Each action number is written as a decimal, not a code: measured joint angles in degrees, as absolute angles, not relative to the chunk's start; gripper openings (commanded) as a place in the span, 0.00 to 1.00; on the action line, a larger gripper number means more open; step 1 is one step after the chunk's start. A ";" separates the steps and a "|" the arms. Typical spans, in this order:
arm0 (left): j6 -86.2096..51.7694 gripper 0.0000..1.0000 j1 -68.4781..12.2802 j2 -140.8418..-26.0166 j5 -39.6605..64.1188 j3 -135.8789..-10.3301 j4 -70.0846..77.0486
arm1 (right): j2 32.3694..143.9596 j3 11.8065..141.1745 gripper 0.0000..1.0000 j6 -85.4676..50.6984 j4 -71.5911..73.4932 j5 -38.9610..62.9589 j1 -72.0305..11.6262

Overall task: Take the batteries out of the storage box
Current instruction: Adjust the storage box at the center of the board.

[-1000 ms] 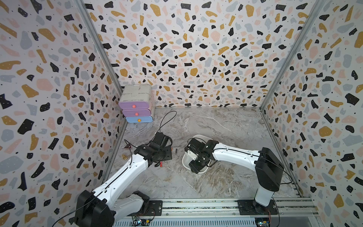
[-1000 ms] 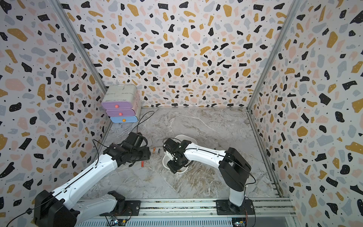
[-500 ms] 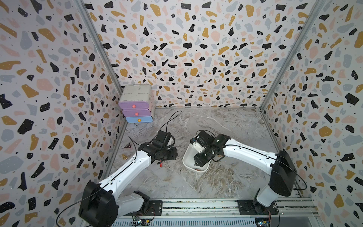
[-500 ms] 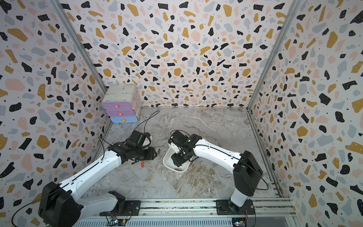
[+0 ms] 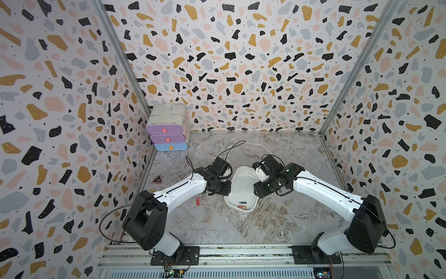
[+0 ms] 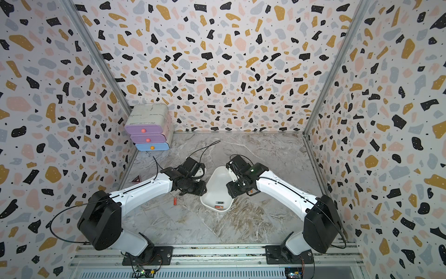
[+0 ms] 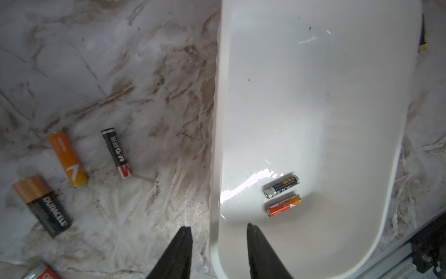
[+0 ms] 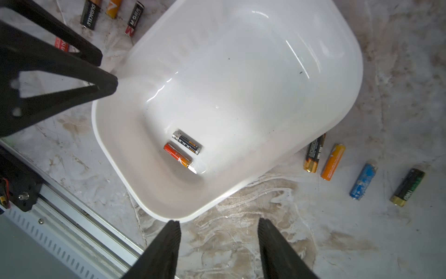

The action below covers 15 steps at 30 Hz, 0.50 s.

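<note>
Now note the left gripper [image 7: 218, 228], moved within the last second from over the bare table [image 5: 217, 229] to the long wall of the box [image 5: 241, 186], narrowing on the way. Read its jaws as part open: one finger outside the wall, one inside, a gap at each side of the rim, so not yet clamped. Note also the right gripper [image 8: 219, 221], drawn back from over the box to just beside its rim, jaws apart and empty. Find the box centre frame in both top views, between the two wrists.

Take this as a likely switch from single picks to holding or tipping the box. Count two left inside: a dark battery [image 7: 281, 187] and an orange battery [image 7: 283, 205], side by side near the end wall facing the rail [image 5: 241, 252]. Count the rest as already out, on the table at either side.

Keep clear of the black-and-copper battery [image 8: 313, 154], just beside the outer wall at right of the right wrist view, and of the black battery [image 7: 117, 153] at centre left of the left wrist view. Use the open table at lower centre of the top views, between box and rail.
</note>
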State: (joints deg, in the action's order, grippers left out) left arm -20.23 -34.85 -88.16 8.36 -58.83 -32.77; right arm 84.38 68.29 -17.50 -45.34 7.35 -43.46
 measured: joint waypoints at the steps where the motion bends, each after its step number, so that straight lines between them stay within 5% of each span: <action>1: -20.12 0.37 -34.89 -88.77 7.86 -58.92 -32.58 | 84.38 67.94 0.57 -17.54 -45.19 7.49 -43.46; 15: -22.04 0.04 -36.29 -94.63 1.83 -61.58 -32.45 | 84.33 66.52 0.58 -17.37 -43.05 7.88 -43.46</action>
